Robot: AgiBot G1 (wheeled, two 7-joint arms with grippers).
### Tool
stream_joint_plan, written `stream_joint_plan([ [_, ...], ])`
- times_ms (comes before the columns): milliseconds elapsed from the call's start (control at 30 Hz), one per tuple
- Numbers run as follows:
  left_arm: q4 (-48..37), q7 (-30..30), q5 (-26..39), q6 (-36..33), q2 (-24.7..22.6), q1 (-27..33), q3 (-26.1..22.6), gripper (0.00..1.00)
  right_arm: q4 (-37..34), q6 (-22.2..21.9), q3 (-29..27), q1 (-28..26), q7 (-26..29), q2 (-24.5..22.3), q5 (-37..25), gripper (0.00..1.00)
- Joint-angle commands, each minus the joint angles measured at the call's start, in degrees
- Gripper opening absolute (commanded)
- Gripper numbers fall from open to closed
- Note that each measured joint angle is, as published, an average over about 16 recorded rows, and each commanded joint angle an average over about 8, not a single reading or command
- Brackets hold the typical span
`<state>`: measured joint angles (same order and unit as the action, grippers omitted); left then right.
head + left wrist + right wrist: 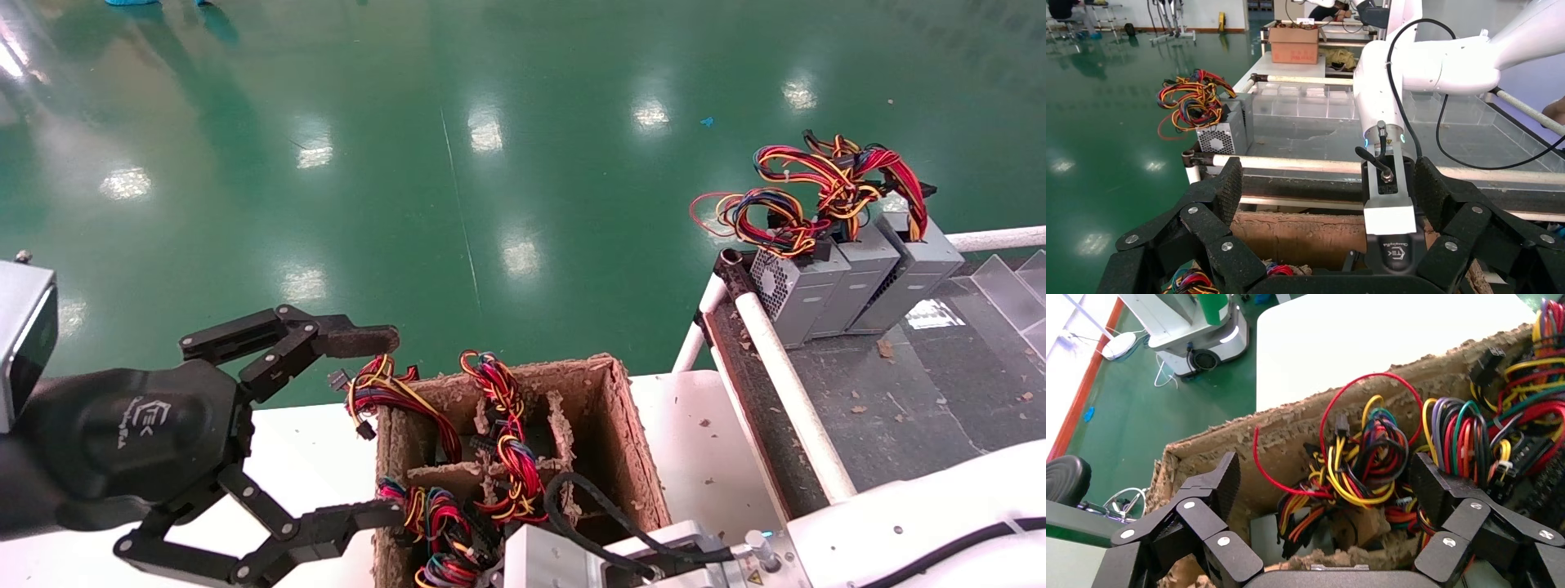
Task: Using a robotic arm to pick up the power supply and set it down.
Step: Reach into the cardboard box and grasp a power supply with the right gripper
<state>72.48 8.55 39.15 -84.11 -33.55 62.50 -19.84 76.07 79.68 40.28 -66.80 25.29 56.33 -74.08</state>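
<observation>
Three supplies (850, 273) already stand side by side on the conveyor (899, 392) at the robot's right, wires (817, 192) spilling from their tops. More remain in the cardboard box (629, 457) on the white table (711, 441), only their wire bundles showing above the dividers, so the job looks partly done with several picks left. The right gripper (1324, 490) hangs over the box, fingers spread wide on either side of a wire bundle (1364, 465), gripping nothing; the next supply (1272, 530) sits below it in its cell, barely visible. The left gripper (368, 425) hovers at the box's left edge, also wide open and empty.
</observation>
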Motion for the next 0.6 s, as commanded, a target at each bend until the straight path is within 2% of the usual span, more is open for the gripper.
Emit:
stream_joint_plan([
  [33, 0.00, 0.00, 0.00, 0.00, 0.00, 0.00, 0.00, 1.00, 0.00, 0.02, 0.21, -0.21, 0.12, 0.42, -0.23, 0.14],
  [300, 0.00, 0.00, -0.01, 0.00, 0.00, 0.00, -0.01, 1.00, 0.30, 0.10, 0.80, 0.05, 0.13, 1.08, -0.74, 0.13],
  [600, 0.00, -0.01, -0.01, 0.01, 0.01, 0.00, -0.01, 1.00, 0.23, 1.02, 0.38, 0.92, -1.30, 0.91, 1.25, 0.15],
])
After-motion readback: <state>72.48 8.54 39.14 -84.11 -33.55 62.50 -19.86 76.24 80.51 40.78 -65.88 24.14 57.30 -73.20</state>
